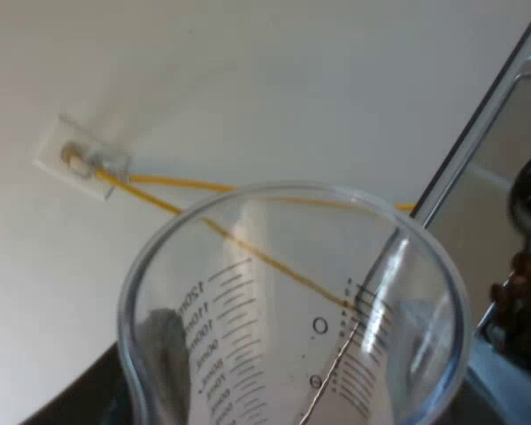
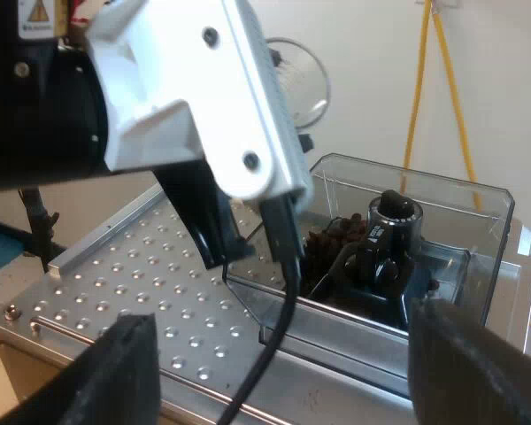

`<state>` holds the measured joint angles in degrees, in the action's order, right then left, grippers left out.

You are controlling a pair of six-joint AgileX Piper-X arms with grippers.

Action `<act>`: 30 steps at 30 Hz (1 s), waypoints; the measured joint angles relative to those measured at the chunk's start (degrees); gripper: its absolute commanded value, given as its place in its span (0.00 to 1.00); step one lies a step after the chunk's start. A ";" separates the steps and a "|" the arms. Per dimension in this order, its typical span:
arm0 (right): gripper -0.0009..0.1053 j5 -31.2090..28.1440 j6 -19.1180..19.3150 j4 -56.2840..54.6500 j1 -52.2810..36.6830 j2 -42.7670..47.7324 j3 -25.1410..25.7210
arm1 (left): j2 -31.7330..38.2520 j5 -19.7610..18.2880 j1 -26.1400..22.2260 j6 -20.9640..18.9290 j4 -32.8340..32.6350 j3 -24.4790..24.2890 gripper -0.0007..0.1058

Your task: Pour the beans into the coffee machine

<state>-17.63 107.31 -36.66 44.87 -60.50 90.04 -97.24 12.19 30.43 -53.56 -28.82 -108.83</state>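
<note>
Left gripper [image 1: 310, 394] clamps the empty-looking glass [image 1: 283, 274] by the hopper [image 2: 447, 199], right gripper [image 2: 292, 381] gapes empty; move glass away from the hopper.

Left arm shell [image 2: 190, 88]: white, angular, two screws [image 2: 211, 36].
Wrist link [image 2: 35, 106]: black, yellow warning sticker [image 2: 37, 13] you'll spot.
Right gripper [image 2: 288, 363]: black fingers [image 2: 124, 372].
</note>
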 measured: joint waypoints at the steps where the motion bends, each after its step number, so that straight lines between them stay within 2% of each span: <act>1: 0.59 0.00 0.00 0.00 0.00 0.00 0.00 | -0.04 0.15 0.10 0.34 0.28 0.00 0.28; 3: 0.59 0.00 0.00 0.00 0.00 0.00 0.00 | -0.35 0.91 0.10 2.88 0.72 0.00 0.28; 6: 0.59 0.00 0.00 0.00 0.00 0.00 0.00 | -0.42 1.32 0.10 3.34 0.93 0.00 0.28; 11: 0.59 0.00 0.00 0.00 0.00 0.00 0.00 | -0.42 2.32 0.10 6.44 2.54 0.00 0.28; 16: 0.59 0.00 0.00 0.00 0.00 0.00 0.00 | -0.42 2.32 0.10 13.91 5.49 0.00 0.28; 24: 0.59 0.00 0.00 0.00 0.00 0.00 0.00 | -0.42 2.32 0.10 20.66 5.81 0.00 0.28; 30: 0.59 0.42 0.00 0.00 0.00 0.00 0.00 | -0.42 2.32 0.10 27.42 8.75 0.00 0.28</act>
<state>-17.21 107.31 -36.66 44.87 -60.50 90.04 -97.66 14.52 30.53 -26.14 -20.07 -108.83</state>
